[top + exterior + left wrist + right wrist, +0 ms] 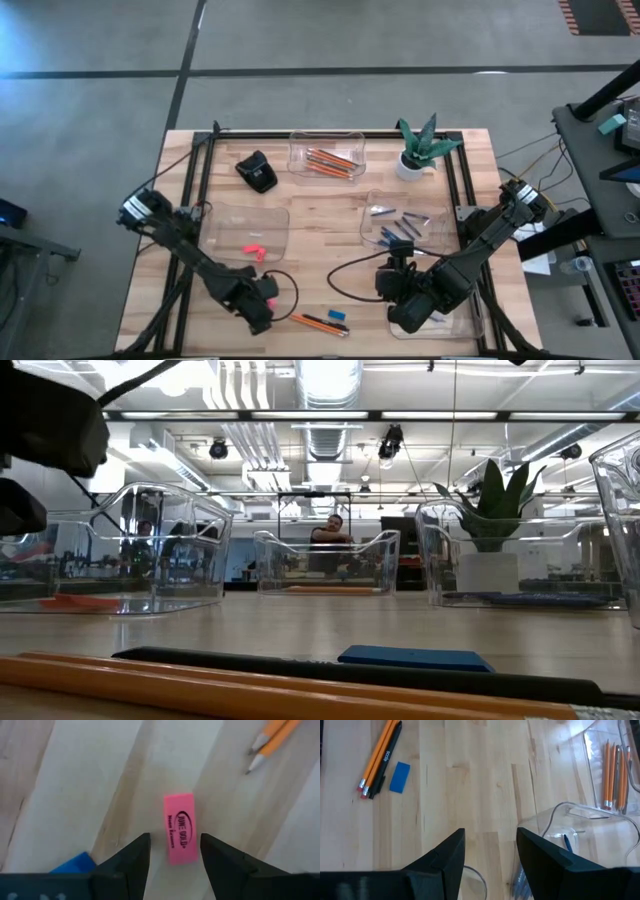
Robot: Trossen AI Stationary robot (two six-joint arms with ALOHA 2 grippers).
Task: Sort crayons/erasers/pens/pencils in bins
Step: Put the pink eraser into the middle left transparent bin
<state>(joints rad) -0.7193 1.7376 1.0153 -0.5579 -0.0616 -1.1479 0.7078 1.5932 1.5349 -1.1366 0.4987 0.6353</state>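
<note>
From above, your left gripper sits low at the near edge of the counter, over a pink eraser. The bin just beyond it already holds pink erasers, so that is probably where this one belongs. Your right gripper waits near the front right, beside the bin of crayons. The far bin holds the pencils, next to a black lump and a potted plant.

From counter height, two loose pencils, a dark pen and a blue eraser lie unsorted in the foreground, close together, with the bins lined up behind. A person shows in the room far back.

In your left wrist view, the jaws stand wide with the pink eraser lying flat on the wood between them, apart from either one, so nothing is gripped. It looks lined up for a pinch across its narrow width.

In your right wrist view, the jaws are wide and empty, aimed across bare counter toward the loose pencils, pen and blue eraser.
</note>
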